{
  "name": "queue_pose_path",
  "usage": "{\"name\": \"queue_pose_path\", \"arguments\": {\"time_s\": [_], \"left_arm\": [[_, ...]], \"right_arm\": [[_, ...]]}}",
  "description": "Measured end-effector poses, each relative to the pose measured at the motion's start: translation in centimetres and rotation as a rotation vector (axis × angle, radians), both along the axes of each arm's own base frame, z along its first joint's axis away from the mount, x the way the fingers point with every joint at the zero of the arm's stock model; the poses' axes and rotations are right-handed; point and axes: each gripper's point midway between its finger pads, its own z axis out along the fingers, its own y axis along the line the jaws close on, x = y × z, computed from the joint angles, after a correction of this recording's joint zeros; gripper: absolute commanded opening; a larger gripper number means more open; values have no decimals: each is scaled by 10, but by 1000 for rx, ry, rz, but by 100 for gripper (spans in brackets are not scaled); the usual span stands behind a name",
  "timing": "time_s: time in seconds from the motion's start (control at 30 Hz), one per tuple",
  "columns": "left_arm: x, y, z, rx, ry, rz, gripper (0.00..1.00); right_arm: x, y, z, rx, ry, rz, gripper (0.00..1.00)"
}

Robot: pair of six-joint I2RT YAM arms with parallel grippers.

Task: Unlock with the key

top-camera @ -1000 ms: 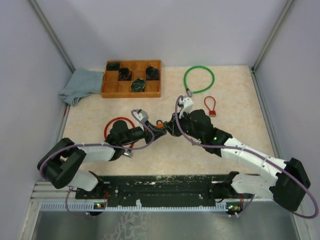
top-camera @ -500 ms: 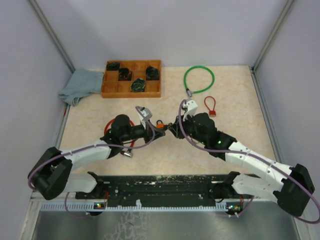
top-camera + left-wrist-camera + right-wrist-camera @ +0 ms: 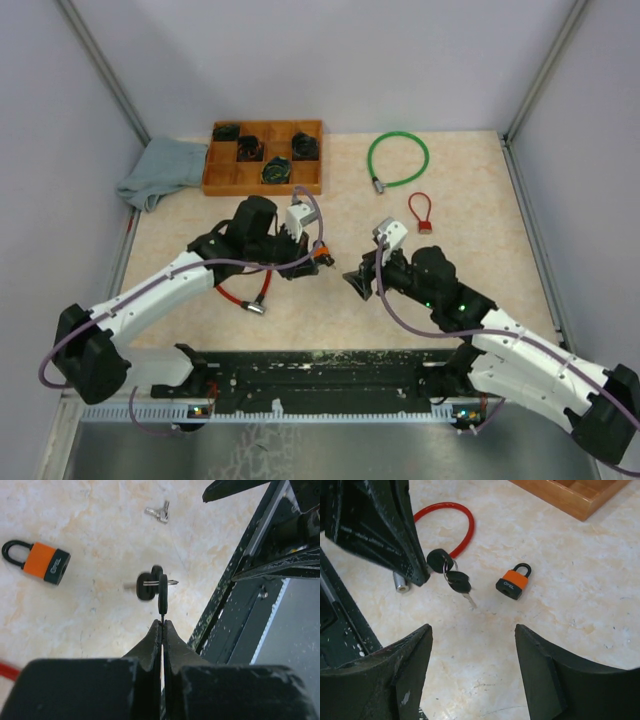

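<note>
Left gripper (image 3: 162, 624) is pinching the key bunch (image 3: 451, 573) tight, keys dangling, one blurring in its wrist view. Right gripper (image 3: 473, 637) is gaping wide, empty. Orange padlock (image 3: 514, 584) is lying flat on the table (image 3: 580, 615), barely showing from above.

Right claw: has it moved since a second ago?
Yes. The right claw has pulled back toward the near edge, away from the green cable loop.
</note>
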Motion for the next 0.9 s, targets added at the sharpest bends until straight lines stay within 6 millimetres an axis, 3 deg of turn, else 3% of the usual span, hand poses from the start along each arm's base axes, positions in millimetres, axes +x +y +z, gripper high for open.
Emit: {"name": "queue_pose_path", "arguments": {"time_s": [0.2, 0.4, 0.7, 0.9], "left_arm": [[-8, 18, 10, 167, 13, -50, 0], [-16, 32, 4, 300, 34, -97, 0], [-30, 32, -7, 397, 43, -185, 0], [-37, 27, -8, 406, 29, -228, 0]], "right_arm": [[-19, 8, -5, 41, -120, 146, 65], [-32, 24, -3, 62, -187, 291, 65], [-34, 50, -13, 63, -183, 418, 63], [-36, 60, 4, 125, -246, 462, 63]]}}
